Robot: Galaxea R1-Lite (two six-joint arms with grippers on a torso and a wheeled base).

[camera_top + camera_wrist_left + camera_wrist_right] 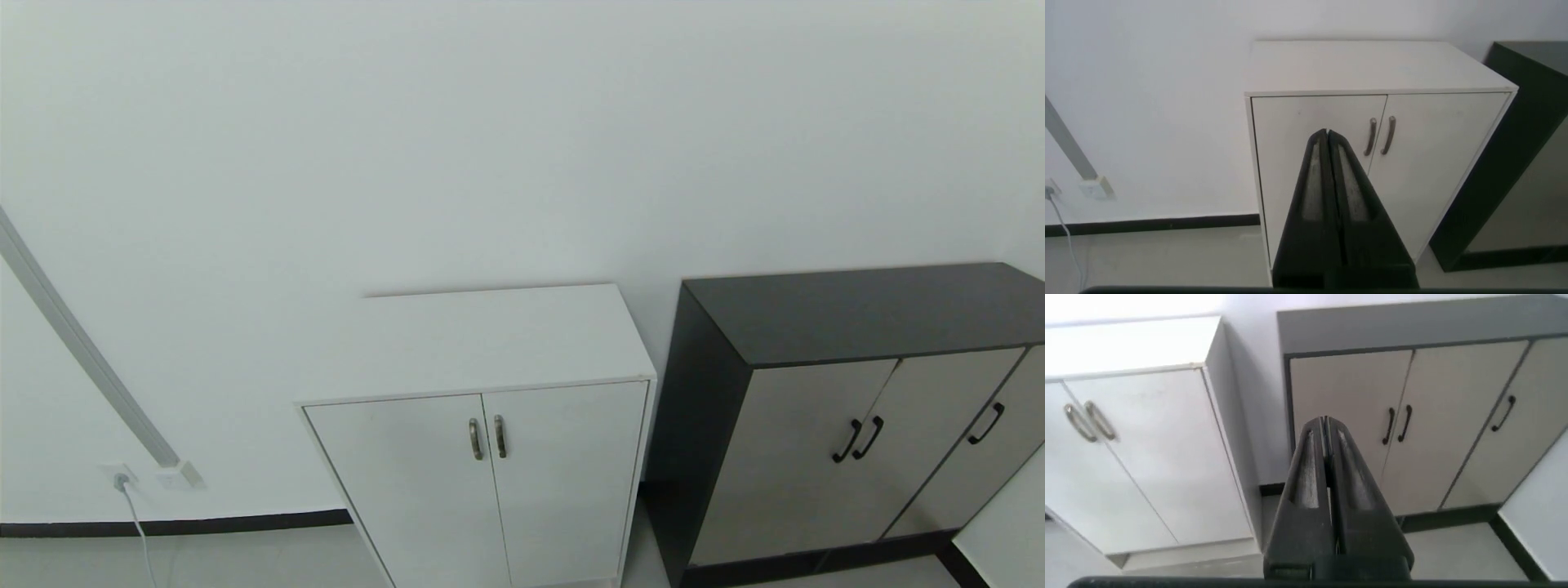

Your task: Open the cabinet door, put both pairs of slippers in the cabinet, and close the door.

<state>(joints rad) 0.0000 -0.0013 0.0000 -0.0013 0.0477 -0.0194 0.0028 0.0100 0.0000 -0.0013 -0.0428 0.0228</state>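
**A:** Where is the cabinet, and what are your grippers doing?

**B:** The white cabinet (457, 343) stands against the wall (490, 122), straight ahead of me, with both doors (408, 482) shut. My left gripper (1328, 135) and right gripper (1325, 421) are each clenched on nothing, fingers pressed together, and both are held well short of it.

**A:** How will a door handle?

**B:** I judge it a light, stiff panel hinged at its outer edge. Little force should do, but the pull has to follow an arc, not a straight line. The handles (476, 438) are two slim metal bows, side by side at the middle seam, near the top. They look smooth, so I'd pinch one across its bar rather than trust friction on the flat panel. I'd have to spread my fingers first.

**A:** Anything in the way?

**B:** A dark cabinet (857, 310) stands just beside it on my right, with a narrow gap between them. The right door, swung wide, could meet it. On my left a socket (121, 476) with a cable (139, 531) sits low on the wall, well apart from the doors.
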